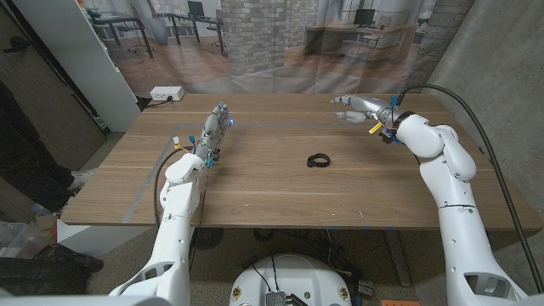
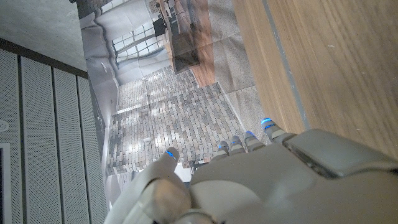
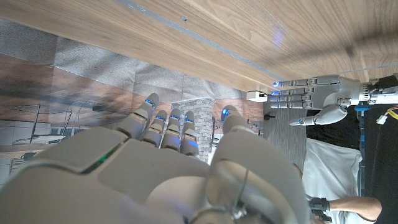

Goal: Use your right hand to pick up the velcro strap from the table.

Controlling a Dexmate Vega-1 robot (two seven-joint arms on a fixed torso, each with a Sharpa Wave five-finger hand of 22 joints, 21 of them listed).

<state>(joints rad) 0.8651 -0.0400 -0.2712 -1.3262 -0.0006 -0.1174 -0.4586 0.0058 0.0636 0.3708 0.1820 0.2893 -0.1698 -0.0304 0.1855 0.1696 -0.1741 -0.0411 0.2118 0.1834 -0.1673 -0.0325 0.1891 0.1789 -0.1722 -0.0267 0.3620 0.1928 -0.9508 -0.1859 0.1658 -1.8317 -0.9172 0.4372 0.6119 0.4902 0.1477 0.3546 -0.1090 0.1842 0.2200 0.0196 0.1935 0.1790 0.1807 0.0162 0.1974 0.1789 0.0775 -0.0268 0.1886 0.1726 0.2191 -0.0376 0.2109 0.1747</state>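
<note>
The velcro strap [image 1: 319, 160] is a small black coil lying on the wooden table [image 1: 272, 191] near its middle. My right hand [image 1: 353, 108] hovers over the far right part of the table, fingers spread and holding nothing, well behind and to the right of the strap. My left hand [image 1: 216, 126] is over the far left part, fingers extended and apart, holding nothing. In the right wrist view my right hand [image 3: 180, 168] has its fingers stretched out, and my left hand [image 3: 311, 99] shows across the table. The left wrist view looks along my left hand [image 2: 249, 180] with fingers apart.
A white power strip [image 1: 167, 93] lies at the table's far left corner. A printed backdrop of a brick office hangs behind the table. A person [image 3: 336, 186] in a white sleeve shows in the right wrist view, and dark clothing [image 1: 25, 161] is at the head view's left edge.
</note>
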